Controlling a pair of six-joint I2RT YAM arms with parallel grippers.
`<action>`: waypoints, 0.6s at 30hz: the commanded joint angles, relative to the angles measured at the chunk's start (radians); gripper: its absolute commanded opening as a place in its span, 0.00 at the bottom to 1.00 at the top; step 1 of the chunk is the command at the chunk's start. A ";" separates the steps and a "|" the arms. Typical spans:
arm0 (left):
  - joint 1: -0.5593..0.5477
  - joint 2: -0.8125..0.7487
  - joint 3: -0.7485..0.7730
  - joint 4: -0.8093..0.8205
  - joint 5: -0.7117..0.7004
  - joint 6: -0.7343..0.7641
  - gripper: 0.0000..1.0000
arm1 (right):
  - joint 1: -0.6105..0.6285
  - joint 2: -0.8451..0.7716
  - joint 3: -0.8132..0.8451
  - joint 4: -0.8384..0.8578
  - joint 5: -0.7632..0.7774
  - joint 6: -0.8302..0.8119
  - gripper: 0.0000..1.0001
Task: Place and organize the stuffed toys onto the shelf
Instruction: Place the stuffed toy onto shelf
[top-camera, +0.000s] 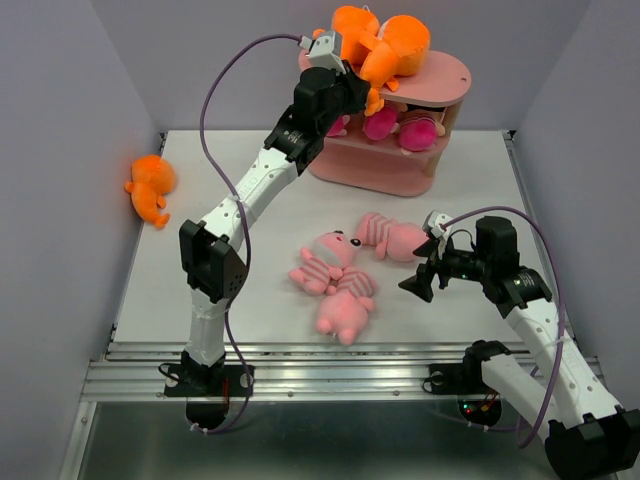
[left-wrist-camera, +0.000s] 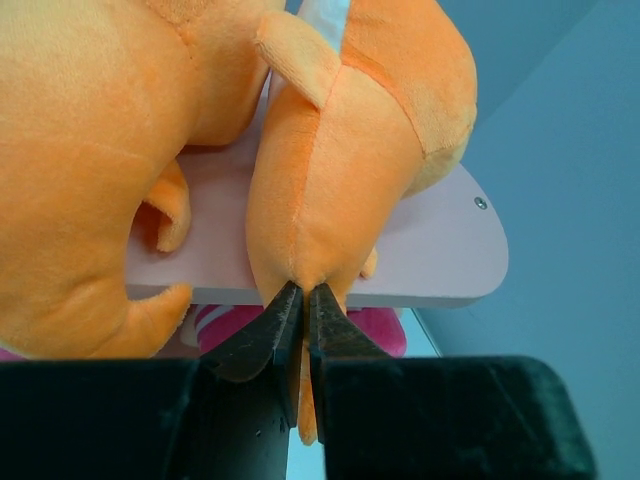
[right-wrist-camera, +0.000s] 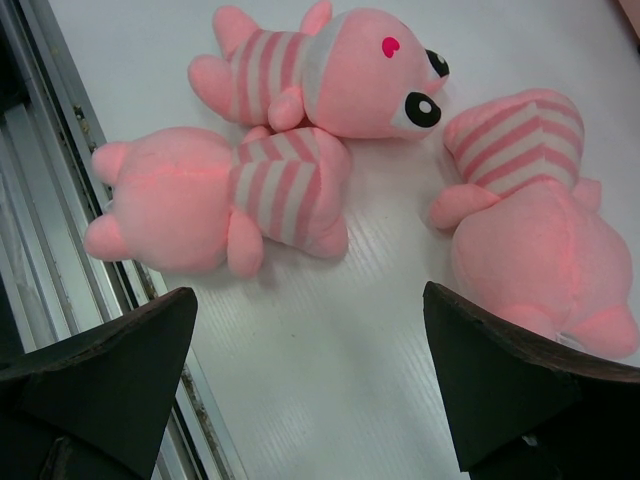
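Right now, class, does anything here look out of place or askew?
Yes. A lone orange monster lies at the table's left edge, away from the rest. On the shelf top, a second orange monster overhangs the edge.

Light: bright, even, overhead. Shadows: soft, short, under pigs (top-camera: 345, 310) on white surface (top-camera: 480, 190). Top view sharp; wrist views' near foreground dark, slightly blurred.

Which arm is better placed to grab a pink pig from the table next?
Right. The open right gripper hovers beside the pink pigs; the left gripper is up at the shelf, pinching an orange toy.
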 joint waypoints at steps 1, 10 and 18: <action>0.000 -0.004 0.055 0.091 0.011 0.017 0.15 | 0.000 0.000 0.006 0.008 -0.013 -0.014 1.00; 0.000 0.016 0.080 0.112 0.007 0.015 0.14 | 0.000 0.000 0.006 0.007 -0.013 -0.016 1.00; 0.000 0.022 0.078 0.126 0.002 0.017 0.03 | 0.000 0.002 0.006 0.007 -0.013 -0.016 1.00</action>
